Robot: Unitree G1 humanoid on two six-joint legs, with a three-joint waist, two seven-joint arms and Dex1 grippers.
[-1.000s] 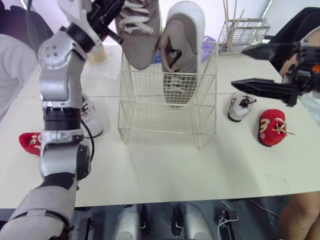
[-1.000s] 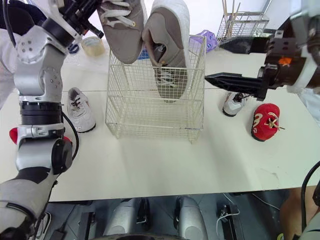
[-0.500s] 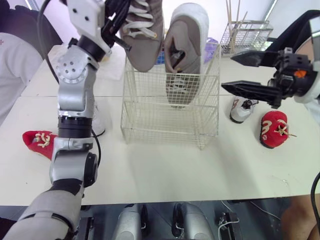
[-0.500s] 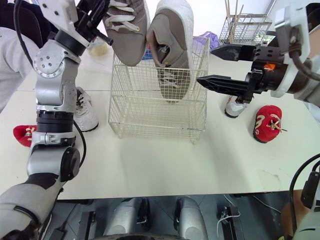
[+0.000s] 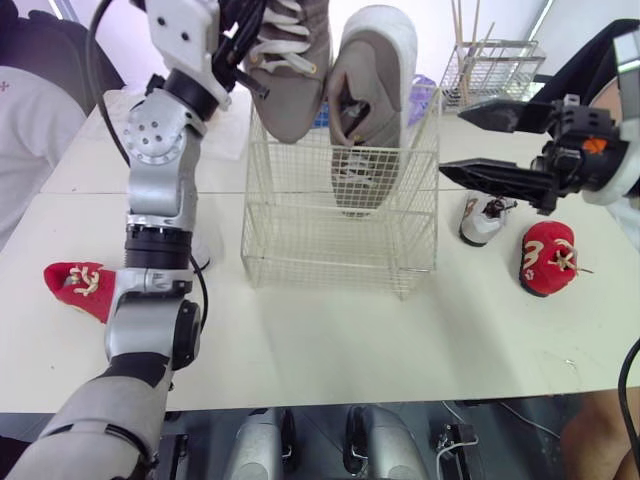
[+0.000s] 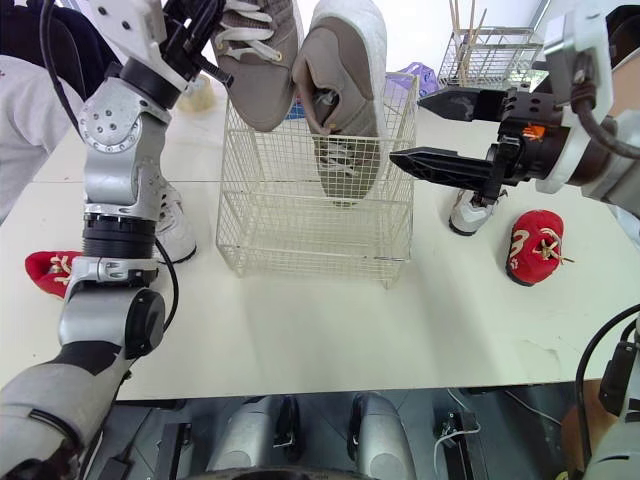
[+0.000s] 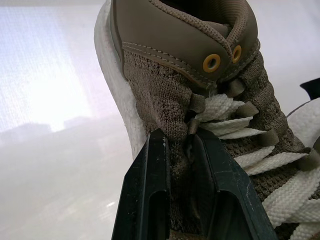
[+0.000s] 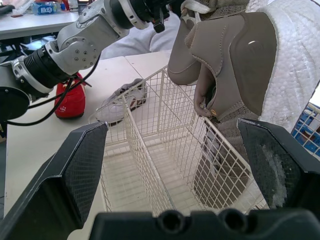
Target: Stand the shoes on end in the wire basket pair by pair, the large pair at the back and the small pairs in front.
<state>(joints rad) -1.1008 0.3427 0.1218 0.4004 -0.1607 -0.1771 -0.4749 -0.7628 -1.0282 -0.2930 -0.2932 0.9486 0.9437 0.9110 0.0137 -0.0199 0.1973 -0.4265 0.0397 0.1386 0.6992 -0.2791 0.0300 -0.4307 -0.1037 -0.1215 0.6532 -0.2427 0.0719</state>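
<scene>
My left gripper [image 5: 245, 60] is shut on the laced upper of a large taupe shoe [image 5: 290, 70], which it holds toe-down over the back left of the wire basket [image 5: 330, 250]. In the left wrist view its fingers [image 7: 150, 190] pinch the knit beside the white laces. The matching large shoe [image 5: 370, 100] stands on end in the basket's back right, heel up. My right gripper [image 5: 458, 142] is open just right of the basket, fingers pointing at it. On the table lie a red small shoe [image 5: 80, 285] and a white one [image 6: 165, 225] at the left, and a grey-white one [image 5: 483, 215] and a red one [image 5: 548, 258] at the right.
A second wire rack [image 5: 490, 65] with sticks stands at the back right. A person in white [image 5: 30, 130] sits at the left edge, another at the far right. The table's front strip lies bare before the basket.
My right gripper has moved left, closer to the basket's right side. The left arm has swung a little right with the taupe shoe still held over the basket.
</scene>
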